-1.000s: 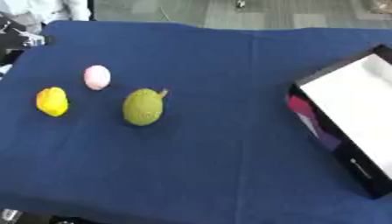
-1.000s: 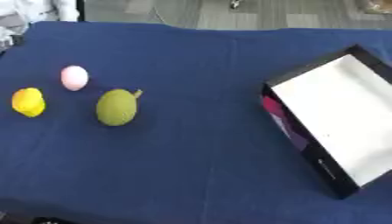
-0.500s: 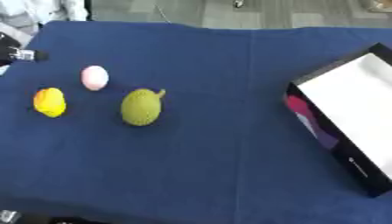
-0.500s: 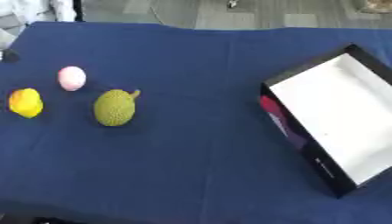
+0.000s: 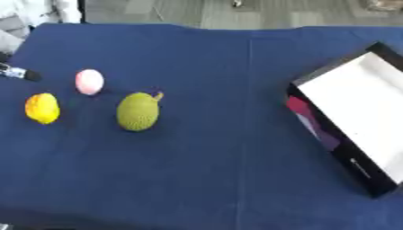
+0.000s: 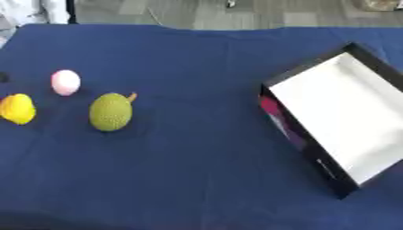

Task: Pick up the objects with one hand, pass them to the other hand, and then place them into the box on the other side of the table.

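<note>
Three objects sit in a loose cluster on the left side of the bench [image 5: 212,179], which is draped in dark blue cloth: a yellow fruit [image 5: 42,108] nearest the edge, a pink egg [image 5: 89,81] just beyond it, and a bumpy green fruit [image 5: 138,111] with a short stem a little further in. None touch each other. Grouped there, they look set out for the left arm to take first.

At the left edge of the left eye view a dark tip with a pale band [image 5: 17,72] pokes in, near the egg. I take it for part of the left hand, but too little shows; I cannot tell how its fingers stand. The right hand is nowhere in sight.

Across the bench, well apart from the fruit, the box [image 6: 303,134] lies open at an angle, black walls, white floor, with a red and purple print on its near wall. Nothing in it. By my reckoning nothing has been lifted yet; all three wait for pickup and handover.
</note>
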Motion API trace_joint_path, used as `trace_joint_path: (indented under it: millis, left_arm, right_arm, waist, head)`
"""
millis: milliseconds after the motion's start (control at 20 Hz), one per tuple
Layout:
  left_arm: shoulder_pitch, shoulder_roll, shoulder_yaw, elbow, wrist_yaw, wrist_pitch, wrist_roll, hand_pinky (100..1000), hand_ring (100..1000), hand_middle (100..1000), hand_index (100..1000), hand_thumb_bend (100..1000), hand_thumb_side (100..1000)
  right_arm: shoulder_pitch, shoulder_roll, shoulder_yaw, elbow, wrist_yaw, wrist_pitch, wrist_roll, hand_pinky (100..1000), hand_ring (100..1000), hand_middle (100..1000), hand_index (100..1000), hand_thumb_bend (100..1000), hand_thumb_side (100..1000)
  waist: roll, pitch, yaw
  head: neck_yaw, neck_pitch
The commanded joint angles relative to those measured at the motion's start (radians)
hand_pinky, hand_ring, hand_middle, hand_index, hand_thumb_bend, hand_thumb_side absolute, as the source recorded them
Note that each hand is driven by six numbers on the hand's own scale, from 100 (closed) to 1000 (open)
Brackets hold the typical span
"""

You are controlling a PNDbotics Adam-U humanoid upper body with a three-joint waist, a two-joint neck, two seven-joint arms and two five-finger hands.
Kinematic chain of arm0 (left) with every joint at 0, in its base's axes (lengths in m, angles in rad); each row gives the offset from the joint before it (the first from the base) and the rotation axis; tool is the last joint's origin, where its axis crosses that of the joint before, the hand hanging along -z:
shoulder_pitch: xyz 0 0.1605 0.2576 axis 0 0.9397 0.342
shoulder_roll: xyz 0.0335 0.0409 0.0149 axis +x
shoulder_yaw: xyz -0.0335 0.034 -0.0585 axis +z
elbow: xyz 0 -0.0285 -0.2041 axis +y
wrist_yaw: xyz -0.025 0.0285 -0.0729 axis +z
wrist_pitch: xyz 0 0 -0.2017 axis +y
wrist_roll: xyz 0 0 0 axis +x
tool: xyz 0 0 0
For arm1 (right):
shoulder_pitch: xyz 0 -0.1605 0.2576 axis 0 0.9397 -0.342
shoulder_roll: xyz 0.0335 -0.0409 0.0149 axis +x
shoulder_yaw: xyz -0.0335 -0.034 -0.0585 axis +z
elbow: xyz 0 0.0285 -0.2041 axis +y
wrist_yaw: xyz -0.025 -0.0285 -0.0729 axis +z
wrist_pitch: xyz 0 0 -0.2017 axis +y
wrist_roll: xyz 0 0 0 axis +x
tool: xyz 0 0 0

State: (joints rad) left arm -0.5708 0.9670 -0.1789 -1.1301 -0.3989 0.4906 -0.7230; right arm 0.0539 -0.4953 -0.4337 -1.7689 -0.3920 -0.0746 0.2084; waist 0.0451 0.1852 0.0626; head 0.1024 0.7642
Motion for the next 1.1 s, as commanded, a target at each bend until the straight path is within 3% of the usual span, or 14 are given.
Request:
trace_joint_path:
  millis: [50, 400, 1100]
  left_arm:
    - [-0.025, 0.032, -0.024, 0.015, -0.057, 0.006, -0.074, 885, 875, 853, 863, 918, 465]
    - [-0.023, 0.015, -0.006, 0.008, -0.136, -0.015, -0.156, 882, 871, 847, 851, 911, 437]
    - [-0.018, -0.016, -0.012, 0.025, -0.113, 0.003, -0.086, 870, 860, 829, 829, 825, 365]
  right_arm:
    - [-0.005, -0.034, -0.003, -0.009, -0.002, 0.000, 0.006, 1000, 1000, 1000, 1000, 100, 622]
    - [-0.002, -0.035, -0.002, -0.006, 0.001, 0.001, 0.009, 1000, 1000, 1000, 1000, 100, 623]
    - [0.003, -0.034, 0.000, -0.004, 0.007, -0.004, 0.012, 1000, 1000, 1000, 1000, 100, 623]
  waist:
    - [0.012, -0.008, 0.000]
    - [0.014, -0.012, 0.002]
    - [0.012, -0.011, 0.006]
  head:
    - [-0.002, 0.006]
    - [0.003, 0.006]
    - [0.006, 0.006]
